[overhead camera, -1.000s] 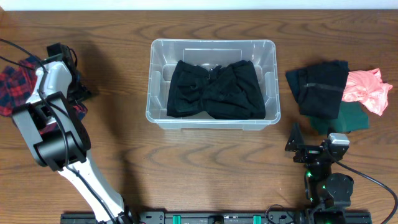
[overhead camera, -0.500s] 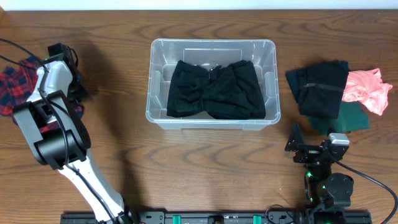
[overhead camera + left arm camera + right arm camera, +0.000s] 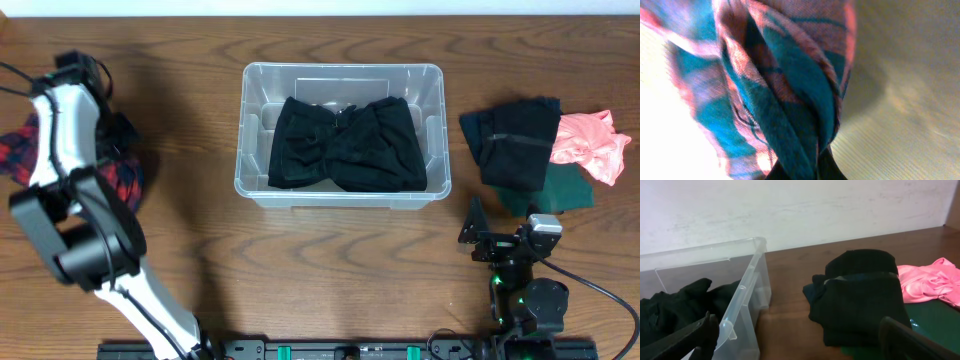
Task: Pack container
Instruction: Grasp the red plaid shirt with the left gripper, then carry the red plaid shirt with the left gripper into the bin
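Observation:
The clear plastic container (image 3: pixel 438 130) stands mid-table with black garments (image 3: pixel 345 145) inside; its corner (image 3: pixel 747 292) also shows in the right wrist view. At the far left my left gripper (image 3: pixel 120 135) is shut on a red-and-navy plaid cloth (image 3: pixel 125 178). In the left wrist view the plaid cloth (image 3: pixel 775 80) fills the left and middle of the frame, pinched in the left gripper (image 3: pixel 810 167) at the bottom edge. My right gripper (image 3: pixel 505 235) rests open near the front right. In its own wrist view the right gripper (image 3: pixel 800 340) holds nothing.
To the right of the container lies a pile: a black garment (image 3: pixel 515 140), a pink garment (image 3: pixel 590 145) and a green garment (image 3: pixel 560 190). The right wrist view shows the black garment (image 3: pixel 860 295) and the pink garment (image 3: pixel 930 280) before a white wall.
My left gripper has shut on the plaid cloth, and the arm has swung up and toward the back of the table with it. The right arm has not moved.

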`<state>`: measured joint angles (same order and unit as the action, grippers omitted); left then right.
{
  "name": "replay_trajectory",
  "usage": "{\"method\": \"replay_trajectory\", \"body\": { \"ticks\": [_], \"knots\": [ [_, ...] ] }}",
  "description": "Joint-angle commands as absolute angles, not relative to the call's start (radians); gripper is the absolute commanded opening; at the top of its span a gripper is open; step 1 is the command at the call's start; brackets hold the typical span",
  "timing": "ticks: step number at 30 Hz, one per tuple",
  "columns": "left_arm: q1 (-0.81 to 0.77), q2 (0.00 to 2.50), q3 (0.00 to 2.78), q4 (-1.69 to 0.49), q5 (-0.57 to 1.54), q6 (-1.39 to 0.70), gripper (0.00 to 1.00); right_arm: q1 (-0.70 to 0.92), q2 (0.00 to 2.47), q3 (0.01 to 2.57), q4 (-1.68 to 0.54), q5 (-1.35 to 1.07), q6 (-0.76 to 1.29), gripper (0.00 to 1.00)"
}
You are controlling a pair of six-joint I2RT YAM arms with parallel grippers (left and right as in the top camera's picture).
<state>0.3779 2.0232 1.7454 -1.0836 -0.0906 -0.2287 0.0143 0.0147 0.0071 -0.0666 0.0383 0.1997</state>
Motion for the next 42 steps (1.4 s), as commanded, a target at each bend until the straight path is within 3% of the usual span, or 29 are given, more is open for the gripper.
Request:
{"method": "replay_trajectory", "body": {
  "ticks": [1, 12, 23, 31, 42],
  "knots": [
    [0.375, 1.871, 1.821, -1.109, 0.028, -0.148, 0.06, 0.008, 0.013, 0.006, -0.069, 0.048, 0.185, 0.99],
    [0.257, 1.535, 1.850, -1.055, 0.177, 0.002, 0.06, 0.007, 0.013, 0.006, -0.069, 0.048, 0.185, 0.99],
    [-0.137, 1.330, 1.852, -0.984, 0.176, 0.274, 0.06, 0.008, 0.013, 0.006, -0.069, 0.048, 0.186, 0.99],
    [-0.414, 1.337, 1.852, -0.969, 0.176, 0.561, 0.06, 0.008, 0.013, 0.006, -0.069, 0.048, 0.185, 0.99],
    [-0.482, 1.499, 1.852, -0.904, 0.230, 0.711, 0.06, 0.008, 0.013, 0.006, -0.069, 0.048, 0.186, 0.99]
  ]
}}
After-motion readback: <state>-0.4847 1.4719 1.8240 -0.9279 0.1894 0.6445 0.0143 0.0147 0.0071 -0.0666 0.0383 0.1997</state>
